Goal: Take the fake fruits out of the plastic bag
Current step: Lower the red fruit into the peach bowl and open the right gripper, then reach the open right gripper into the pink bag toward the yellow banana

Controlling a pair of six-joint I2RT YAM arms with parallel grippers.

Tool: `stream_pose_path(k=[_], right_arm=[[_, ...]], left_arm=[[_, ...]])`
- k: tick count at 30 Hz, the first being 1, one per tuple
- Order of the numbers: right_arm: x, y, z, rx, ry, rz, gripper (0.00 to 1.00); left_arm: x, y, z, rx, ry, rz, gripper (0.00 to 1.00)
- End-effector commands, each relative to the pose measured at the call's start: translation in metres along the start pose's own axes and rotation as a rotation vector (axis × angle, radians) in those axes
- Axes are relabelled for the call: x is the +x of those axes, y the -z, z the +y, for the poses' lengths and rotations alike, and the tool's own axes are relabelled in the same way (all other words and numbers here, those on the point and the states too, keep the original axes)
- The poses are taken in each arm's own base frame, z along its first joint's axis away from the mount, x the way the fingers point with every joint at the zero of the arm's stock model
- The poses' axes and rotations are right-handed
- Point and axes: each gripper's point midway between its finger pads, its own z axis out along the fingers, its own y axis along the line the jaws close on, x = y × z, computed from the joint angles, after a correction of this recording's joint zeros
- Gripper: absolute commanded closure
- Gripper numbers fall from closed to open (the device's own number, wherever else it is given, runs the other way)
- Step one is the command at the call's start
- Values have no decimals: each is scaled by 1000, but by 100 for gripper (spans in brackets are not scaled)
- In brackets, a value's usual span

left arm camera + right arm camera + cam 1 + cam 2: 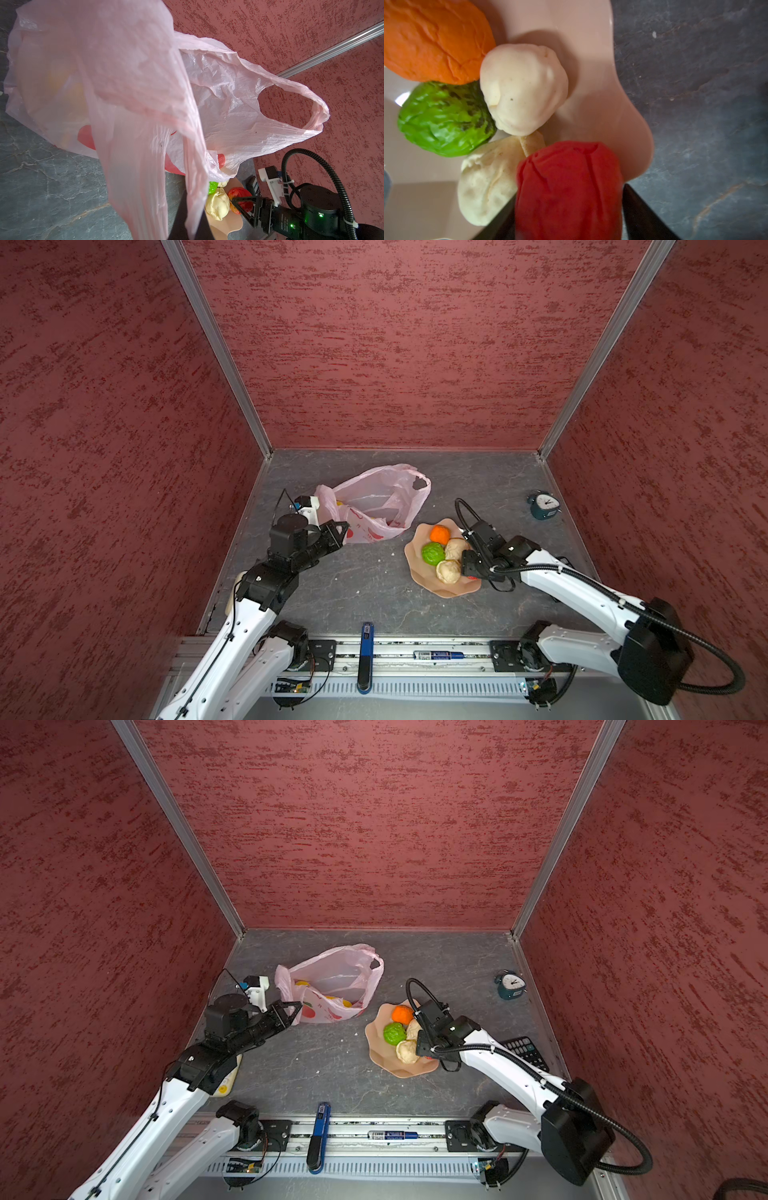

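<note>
**Red ball at the dish, yellow fruit left in the bag**

The right gripper point(569, 192) is low over the dish point(415, 572). Its black fingers flank the red ball point(566, 166), which sits at the dish rim. I can't tell if the ball is pinched or already let go.

Also on the dish are the orange ball point(439, 534), the green ball point(433, 552) and two cream balls point(456, 548).

The plastic bag point(382, 493) lies on the table to the far left of the dish, close but not touching it. The left gripper point(345, 526) is clenched on one bag handle, on the side of the bag away from the dish, and this props the mouth up and open. Yellow pieces point(301, 983) show through the film inside. I can't tell which one is the banana.

Key relation: from the gripper at the dish, the remaining fruit lies to the left and farther back. The bag mouth gapes upward, and its opening stretches from the pinched handle across toward the dish. The left arm is nearer the bag but is busy holding it. So, once clear of the red ball, the arm at the dish is probably the one to reach over and go in from above.
</note>
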Motion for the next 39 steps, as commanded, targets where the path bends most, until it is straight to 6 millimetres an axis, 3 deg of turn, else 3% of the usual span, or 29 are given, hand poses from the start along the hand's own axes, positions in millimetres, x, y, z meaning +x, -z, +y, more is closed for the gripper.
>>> stream_pose_path(k=[1,3,6,11,15,18,20,23,25,29,34,39], right_arm=[[-28,21,16,-63,-23,-95,16],[-40,38,24,-90,0,-134,12],[-67,80,45,-177,53,-229,13],[-111,176,114,-431,231,-441,23],[-115,228,182,-593,417,-525,28],[-91,238,241,-742,573,-479,30],[-72,226,270,-770,657,-415,34],[-44,183,297,-786,718,-280,43],[-30,151,304,-765,734,-207,48],[-17,90,299,-661,717,-128,54],[-24,32,294,-521,699,-147,57],[-42,-10,318,-453,700,-205,52]], left_arm=[[-4,7,-5,12,-22,-8,98],[-2,8,-5,13,-21,0,98],[9,13,-3,10,-12,43,99],[46,31,14,-43,54,172,99],[72,44,36,-115,121,228,99],[82,49,47,-138,159,232,99],[85,51,51,-150,175,226,99],[89,56,58,-181,183,225,99],[89,58,59,-190,183,217,99],[87,58,57,-179,186,210,99],[94,63,61,-190,209,226,99],[107,74,62,-190,281,255,99]])
